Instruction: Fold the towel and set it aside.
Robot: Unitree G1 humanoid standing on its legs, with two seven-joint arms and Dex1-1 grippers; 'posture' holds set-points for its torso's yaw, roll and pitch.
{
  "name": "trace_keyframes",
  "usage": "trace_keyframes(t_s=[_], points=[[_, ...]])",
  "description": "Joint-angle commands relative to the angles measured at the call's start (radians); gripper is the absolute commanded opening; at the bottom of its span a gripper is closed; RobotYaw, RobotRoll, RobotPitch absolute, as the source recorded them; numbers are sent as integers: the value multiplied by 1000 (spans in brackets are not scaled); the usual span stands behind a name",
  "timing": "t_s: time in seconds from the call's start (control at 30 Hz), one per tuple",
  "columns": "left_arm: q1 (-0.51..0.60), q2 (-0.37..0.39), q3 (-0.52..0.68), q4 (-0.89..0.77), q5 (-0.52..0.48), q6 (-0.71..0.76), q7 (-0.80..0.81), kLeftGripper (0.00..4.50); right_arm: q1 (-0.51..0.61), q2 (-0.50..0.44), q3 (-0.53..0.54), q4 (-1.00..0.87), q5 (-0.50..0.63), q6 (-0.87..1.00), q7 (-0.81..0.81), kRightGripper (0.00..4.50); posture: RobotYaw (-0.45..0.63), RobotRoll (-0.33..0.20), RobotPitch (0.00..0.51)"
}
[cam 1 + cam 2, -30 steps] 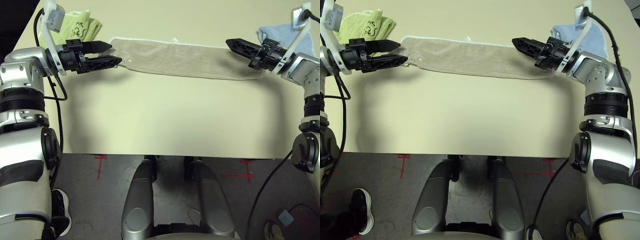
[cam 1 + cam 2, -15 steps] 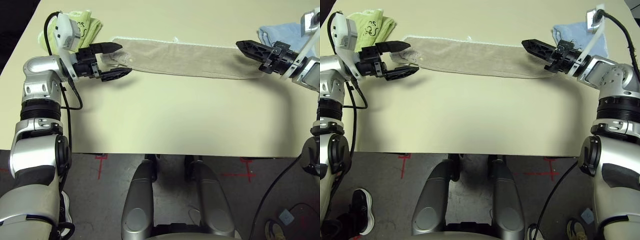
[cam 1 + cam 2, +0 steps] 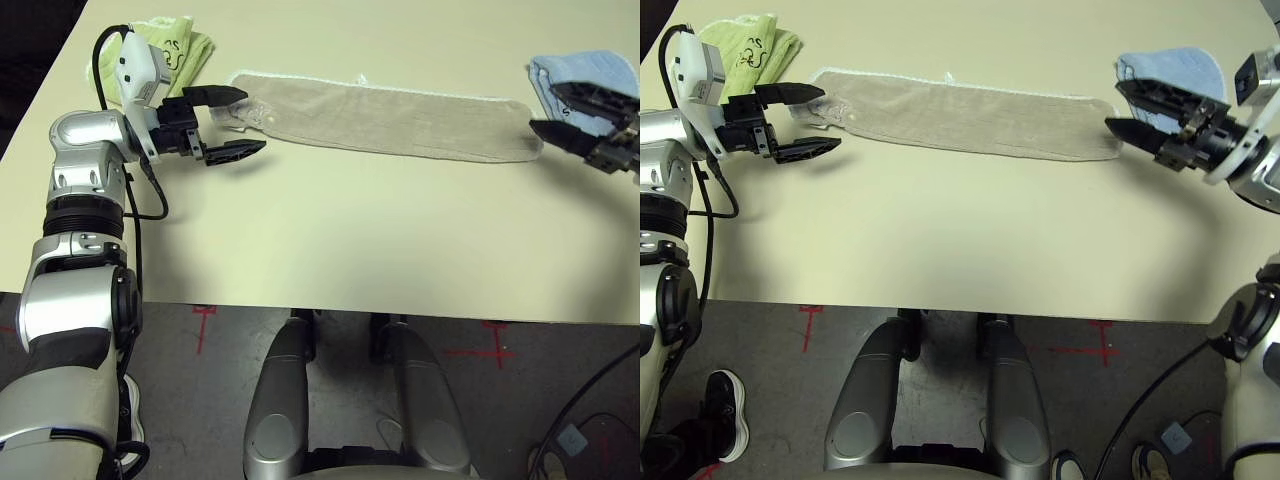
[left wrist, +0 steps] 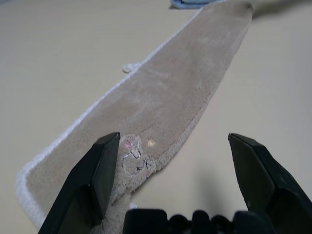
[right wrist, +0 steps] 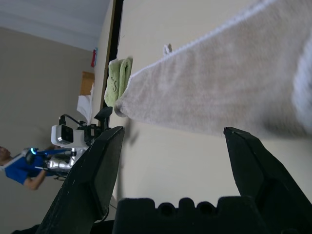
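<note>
The beige towel (image 3: 385,115) lies flat on the table as a long narrow strip running left to right, with white edging along its far side. My left gripper (image 3: 248,121) is open at the towel's left end, one finger over the corner with the small embroidered logo (image 4: 134,157), the other over bare table. In the left wrist view the towel (image 4: 180,92) stretches away between the open fingers (image 4: 95,180). My right gripper (image 3: 1116,105) is open just off the towel's right end, holding nothing. From the right wrist the towel (image 5: 219,92) runs toward the far left end.
A folded light-green towel (image 3: 165,50) sits at the table's back left corner, behind my left gripper. At the back right, a folded light-blue towel (image 3: 1175,70) lies behind my right gripper. The tan table (image 3: 350,240) is bare in front of the towel. A person (image 5: 24,163) is far off in the room.
My right gripper has drawn back to the right, from over the towel's right end to just beyond it. My left gripper has turned and shifted slightly at the left end. The towel lies as before.
</note>
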Motion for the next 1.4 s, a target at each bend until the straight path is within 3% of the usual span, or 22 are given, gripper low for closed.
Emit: trace_keyframes(t_s=[0.03, 0.4, 0.87, 1.33, 1.4], points=[[2, -5, -9, -4, -1, 5, -5, 4500, 43, 8, -52, -55, 23, 58, -49, 4464, 56, 0, 398], [-9, -13, -9, -4, -3, 8, -8, 4500, 133, 25, -45, -96, -7, 93, -137, 4464, 58, 0, 402], [-9, -6, -7, 5, 0, 9, -6, 4500, 98, 193, -26, -86, -65, -241, -288, 4464, 67, 0, 404], [-9, -8, -10, 12, 4, 8, -4, 4500, 99, 214, -43, -71, -44, -370, -361, 4464, 58, 0, 405], [-9, -10, -10, 14, 4, 7, -4, 4500, 98, 215, -40, -69, -41, -380, -365, 4082, 54, 0, 404]])
